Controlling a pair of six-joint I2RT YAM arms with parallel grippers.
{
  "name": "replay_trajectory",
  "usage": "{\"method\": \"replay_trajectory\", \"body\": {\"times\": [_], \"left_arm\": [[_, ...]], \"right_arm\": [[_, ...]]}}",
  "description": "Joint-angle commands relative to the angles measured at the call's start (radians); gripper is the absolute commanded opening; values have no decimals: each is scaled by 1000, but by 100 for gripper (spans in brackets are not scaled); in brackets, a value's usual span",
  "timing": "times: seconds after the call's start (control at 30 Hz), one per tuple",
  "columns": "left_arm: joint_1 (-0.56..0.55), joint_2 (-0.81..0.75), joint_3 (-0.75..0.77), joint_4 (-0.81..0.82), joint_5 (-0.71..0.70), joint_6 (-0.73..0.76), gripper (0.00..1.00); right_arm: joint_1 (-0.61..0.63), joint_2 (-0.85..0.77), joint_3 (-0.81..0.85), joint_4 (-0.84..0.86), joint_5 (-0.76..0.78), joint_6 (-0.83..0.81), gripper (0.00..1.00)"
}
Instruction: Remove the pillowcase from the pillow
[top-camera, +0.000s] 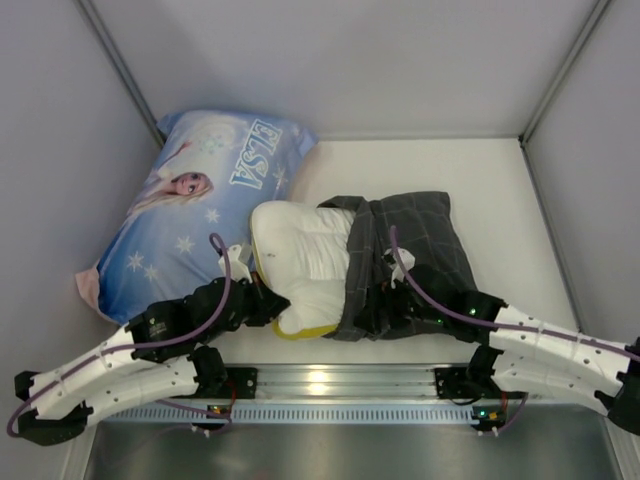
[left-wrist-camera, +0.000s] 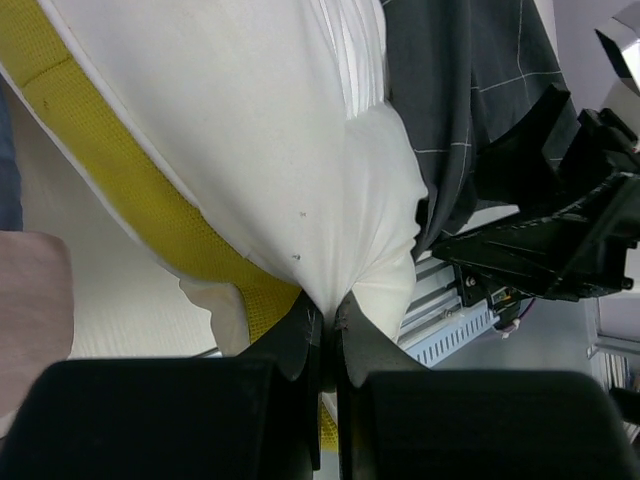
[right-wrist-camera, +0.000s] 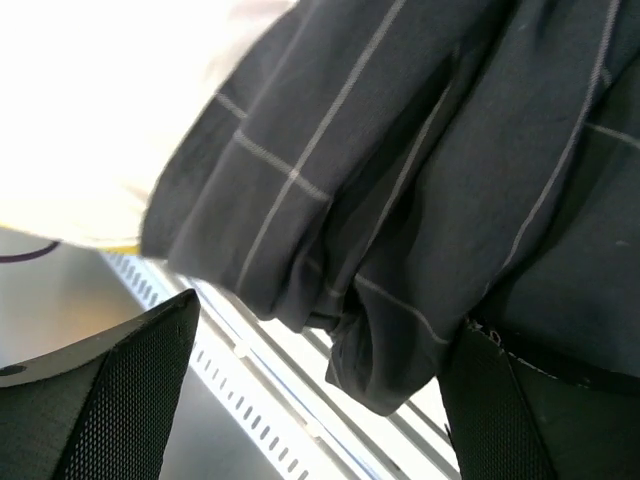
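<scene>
Well above the bench's (top-camera: 500, 170) front edge, the left gripper (left-wrist-camera: 325, 320) pinches a near corner of the plump white yellow-piped quilted pillow (top-camera: 300, 250), while the right gripper (right-wrist-camera: 330, 315) gapes around the bunched dark grey grid-checked fabric pillowcase (top-camera: 420, 250) covering its right half.

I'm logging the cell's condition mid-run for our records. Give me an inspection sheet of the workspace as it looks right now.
Surface: white table, no stains seen.
Job's things: pillow, white with yellow piping, about half out; grey checked pillowcase bunched over its right half.
Clutter: blue ELSA pillow at far left, against the wall.
Grippers: left hand shut on the pillow's white fabric; right hand open, with the bunched pillowcase edge between its fingers.
Cables: purple cables loop along both arms; the right one arches over the pillowcase.
Surroundings: grey walls on three sides; metal rail at the near edge.
</scene>
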Motion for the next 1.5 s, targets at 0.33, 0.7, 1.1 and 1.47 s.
{"method": "replay_trajectory", "body": {"times": [0.33,0.7,1.1,1.47], "left_arm": [[-1,-87,47,136,36,-15,0],[-1,-293,160,-78,-93,-8,0],[-1,-354,107,-143,-67,-67,0],[-1,-287,27,-137,-42,-90,0]], "right_arm": [[51,83,34,34,335,42,0],[51,-116,32,-245,616,80,0],[45,-17,101,-160,396,-75,44],[-14,210,535,-173,380,-251,100]]}}
